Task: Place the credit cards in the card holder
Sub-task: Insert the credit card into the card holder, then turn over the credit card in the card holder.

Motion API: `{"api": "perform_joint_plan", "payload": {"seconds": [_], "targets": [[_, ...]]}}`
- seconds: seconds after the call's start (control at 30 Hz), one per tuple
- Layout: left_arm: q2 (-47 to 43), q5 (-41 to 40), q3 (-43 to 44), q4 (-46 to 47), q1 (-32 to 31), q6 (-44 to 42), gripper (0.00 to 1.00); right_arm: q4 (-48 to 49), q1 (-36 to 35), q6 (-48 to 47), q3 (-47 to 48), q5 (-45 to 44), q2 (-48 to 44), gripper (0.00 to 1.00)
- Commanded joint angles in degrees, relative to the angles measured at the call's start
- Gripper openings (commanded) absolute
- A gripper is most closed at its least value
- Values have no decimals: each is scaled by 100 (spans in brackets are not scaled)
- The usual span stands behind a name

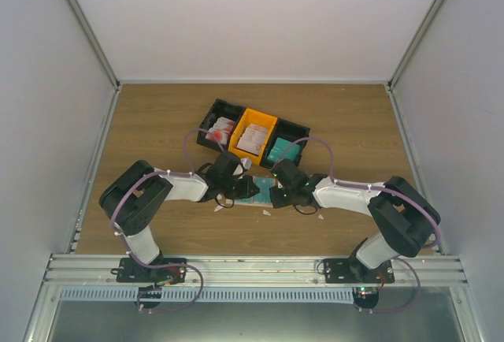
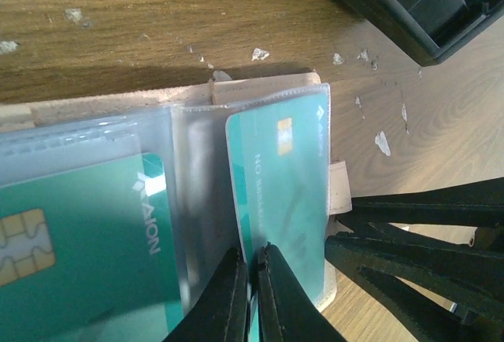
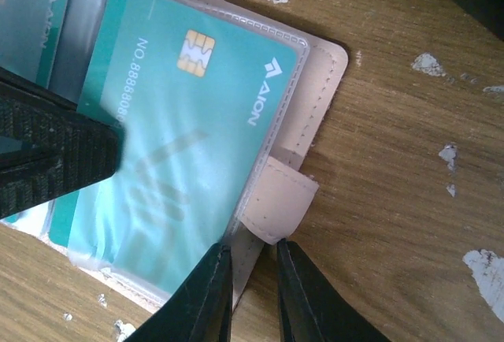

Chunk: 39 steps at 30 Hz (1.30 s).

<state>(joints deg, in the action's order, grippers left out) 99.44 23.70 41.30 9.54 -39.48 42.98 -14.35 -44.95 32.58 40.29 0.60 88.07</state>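
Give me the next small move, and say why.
Probably push on: the left gripper pinches the teal card, whose far end stops short of the seam of the clear pocket, while the right gripper is part open at the card holder's edge by its snap tab. Ease the card slightly deeper.

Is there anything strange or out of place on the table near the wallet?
Yes: small white scraps lie scattered on the wooden table around the open card holder, like loose debris or chipped spots.
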Motion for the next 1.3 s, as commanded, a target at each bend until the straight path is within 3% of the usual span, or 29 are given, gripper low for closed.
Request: {"api": "perform_joint_plan", "payload": {"seconds": [0.0, 0.27, 0.47, 0.63, 0.9, 1.27], "targets": [[13, -312, -260, -416, -138, -113, 8, -196, -66, 211, -1, -367, -90, 19], [-495, -270, -355, -588, -123, -141, 37, -475, -69, 405, 108, -635, -653, 20], [-1063, -130, -414, -787, -66, -167, 46, -399, -67, 223, 289, -387, -760, 24], [-1632, -627, -415, -1411, 108, -272, 54, -167, -158, 128, 544, -84, -407, 26], [-2103, -984, -773, -1633, 709, -399, 48, -92, -465, 16, 1257, 194, 530, 32], [-1697, 127, -1054, -892, 1155, -527, 42, -474, -708, -292, 1934, -50, 1607, 30]]}}
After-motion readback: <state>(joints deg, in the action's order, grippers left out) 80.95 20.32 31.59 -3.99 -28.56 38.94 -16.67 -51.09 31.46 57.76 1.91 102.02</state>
